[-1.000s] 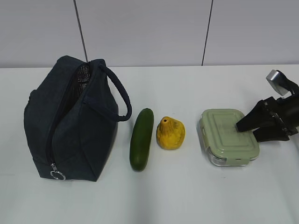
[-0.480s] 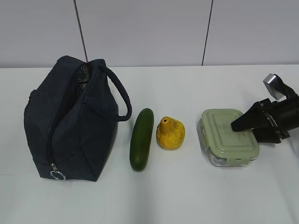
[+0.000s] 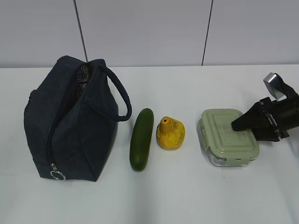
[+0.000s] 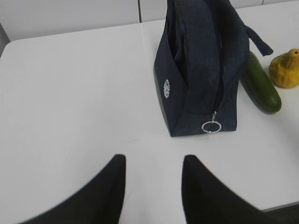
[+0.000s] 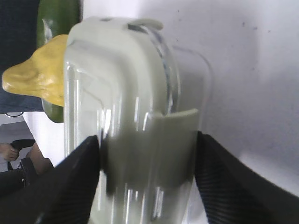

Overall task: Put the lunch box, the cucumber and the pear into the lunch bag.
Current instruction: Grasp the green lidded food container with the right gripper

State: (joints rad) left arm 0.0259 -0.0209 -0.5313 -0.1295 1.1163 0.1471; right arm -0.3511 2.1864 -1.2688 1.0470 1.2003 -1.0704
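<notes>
Now the right tool [image 3: 240,125] has narrowed around the lunch box [image 3: 227,135].

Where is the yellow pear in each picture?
Exterior view: the pear sits mid-table, between the cucumber and the lunch box.
Left wrist view: the pear is at the far right edge, beside the cucumber.
Right wrist view: the pear peeks out at left, behind the lunch box.
Shared landmark: the cucumber, next to the pear in all three.
</notes>
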